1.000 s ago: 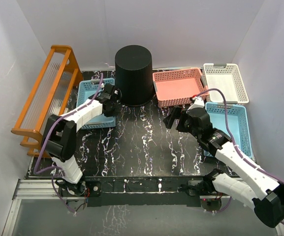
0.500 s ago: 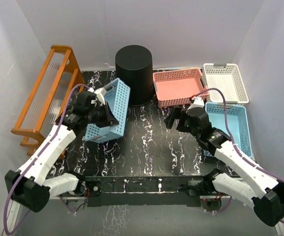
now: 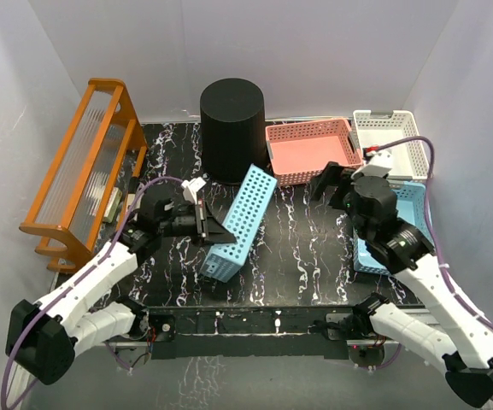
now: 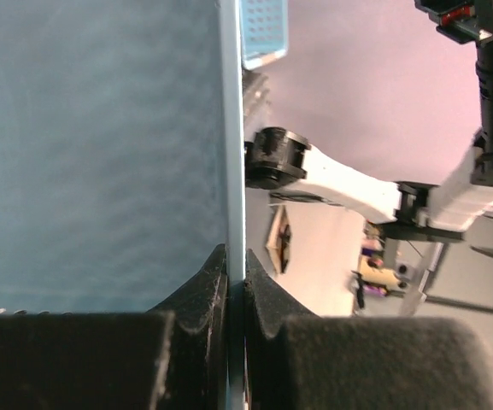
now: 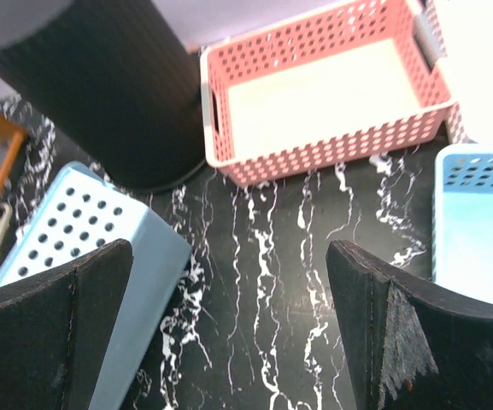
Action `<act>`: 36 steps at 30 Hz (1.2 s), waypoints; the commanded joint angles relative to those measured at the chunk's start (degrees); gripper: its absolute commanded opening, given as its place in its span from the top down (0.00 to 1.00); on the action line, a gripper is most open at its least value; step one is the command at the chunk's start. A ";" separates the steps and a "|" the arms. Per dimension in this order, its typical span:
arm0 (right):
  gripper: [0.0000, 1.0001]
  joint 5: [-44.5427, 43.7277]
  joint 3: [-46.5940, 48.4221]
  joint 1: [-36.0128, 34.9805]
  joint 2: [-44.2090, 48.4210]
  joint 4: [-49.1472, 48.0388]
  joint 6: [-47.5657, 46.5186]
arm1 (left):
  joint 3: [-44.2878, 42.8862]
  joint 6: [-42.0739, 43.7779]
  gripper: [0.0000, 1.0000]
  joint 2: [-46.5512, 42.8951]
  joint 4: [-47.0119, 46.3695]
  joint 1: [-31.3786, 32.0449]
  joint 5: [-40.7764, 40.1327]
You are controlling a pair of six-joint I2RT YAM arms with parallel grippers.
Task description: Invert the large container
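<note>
the black cylinder (image 3: 231,128) stands upright at the back of the table (image 3: 280,248), just to the left of the pink basket (image 3: 310,175). it is very near to that basket's wall or touching it; i cannot tell which. it looks to be light, stiff plastic, and the fine ribs on its side should give some grip. the body is much too wide for one pincer to close around, so i think you would have to take it by the rim, or press it between both arms. the top view does not show if its upper face is open. your left pincer (image 3: 205,224), in front and left of the pink basket, is clamped on the thin wall of the large container, a tilted blue basket (image 3: 239,222), so it is not free. your right pincer (image 5: 227,256), at the front edge of the pink basket, is wide open and holds nothing.
</note>
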State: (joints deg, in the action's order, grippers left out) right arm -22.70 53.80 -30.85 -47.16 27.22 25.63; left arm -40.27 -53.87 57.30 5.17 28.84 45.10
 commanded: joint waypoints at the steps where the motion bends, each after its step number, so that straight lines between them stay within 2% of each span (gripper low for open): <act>1: 0.02 -7.78 4.06 0.20 4.47 0.92 -2.67 | 2.91 -14.70 1.00 1.50 -29.07 5.37 3.41; 4: 0.02 -8.72 4.06 0.20 5.63 0.88 -3.37 | 3.83 -20.46 1.00 6.74 -42.01 9.46 2.77; 9: 0.02 -8.86 4.03 0.18 5.46 2.28 -3.05 | 4.60 -25.50 1.00 15.23 -54.83 14.77 1.33; 13: 0.02 -9.42 3.95 0.18 5.75 2.38 -3.15 | 6.73 -30.28 1.00 19.00 -65.98 16.30 0.05; 21: 0.02 -8.91 3.49 0.20 5.20 1.62 -3.55 | 11.24 -36.04 1.00 23.07 -78.87 16.78 -4.16; 28: 0.02 -8.10 2.63 0.18 5.43 1.17 -3.19 | 16.03 -44.27 1.00 29.49 -96.88 16.94 -10.08; 36: 0.02 -7.93 2.06 0.18 5.58 1.27 -3.01 | 19.77 -48.74 1.00 34.37 -105.97 16.96 -12.96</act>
State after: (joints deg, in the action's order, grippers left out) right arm -30.24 55.59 -30.74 -42.11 30.44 22.59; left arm -22.44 -100.62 91.13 -86.85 45.56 34.79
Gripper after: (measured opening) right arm 0.981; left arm 0.043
